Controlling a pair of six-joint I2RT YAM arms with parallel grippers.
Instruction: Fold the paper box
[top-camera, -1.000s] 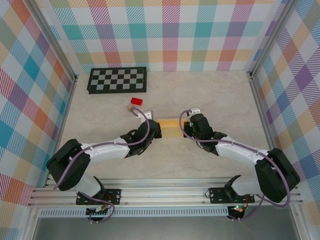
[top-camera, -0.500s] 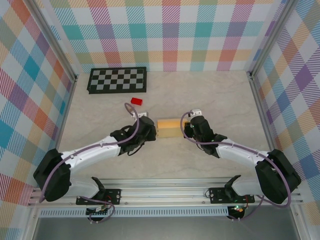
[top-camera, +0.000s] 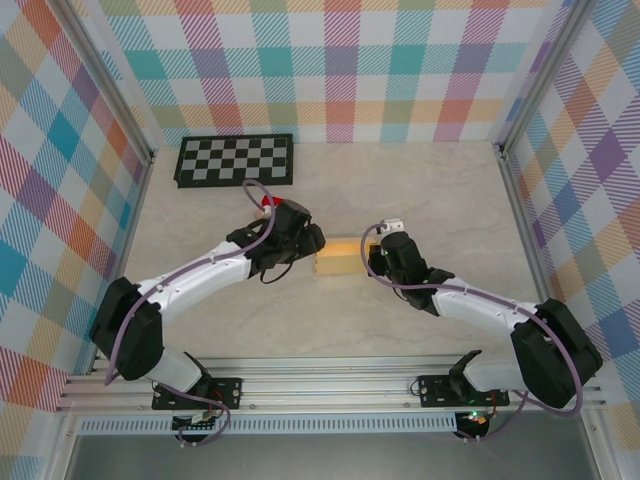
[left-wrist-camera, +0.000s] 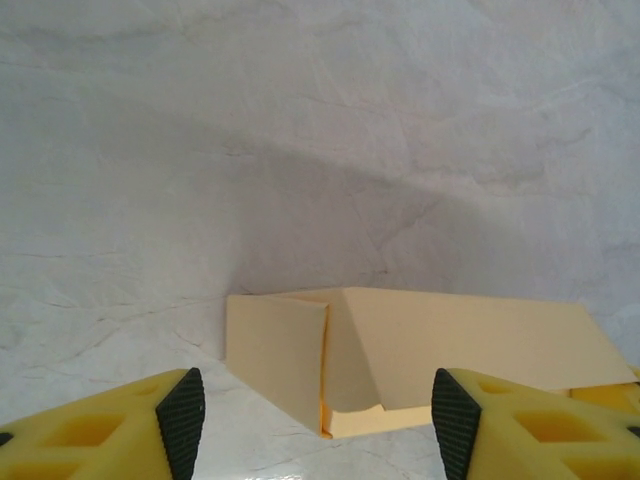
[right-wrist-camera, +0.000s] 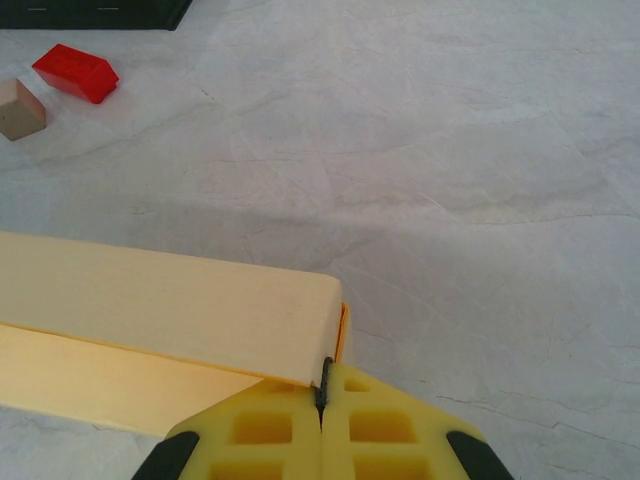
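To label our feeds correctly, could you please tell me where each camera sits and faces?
Top external: overhead behind the bases, looking down on the table, both arms and the yellow-orange cardboard paper box.
Left wrist: on the left gripper, facing the box's end between open fingers.
Right wrist: on the right gripper, shut at the box's corner.
All share the box.

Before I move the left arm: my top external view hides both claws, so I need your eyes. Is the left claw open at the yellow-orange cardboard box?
Observer: Yes, the left claw is open, fingers wide apart, the yellow-orange cardboard box ahead of the gap.
Operator: And the right claw?
Observer: The right claw is shut at the box's end corner; whether it pinches cardboard I cannot tell.
Operator: Is the end facing the left claw closed?
Observer: No, the end flap there stands ajar.
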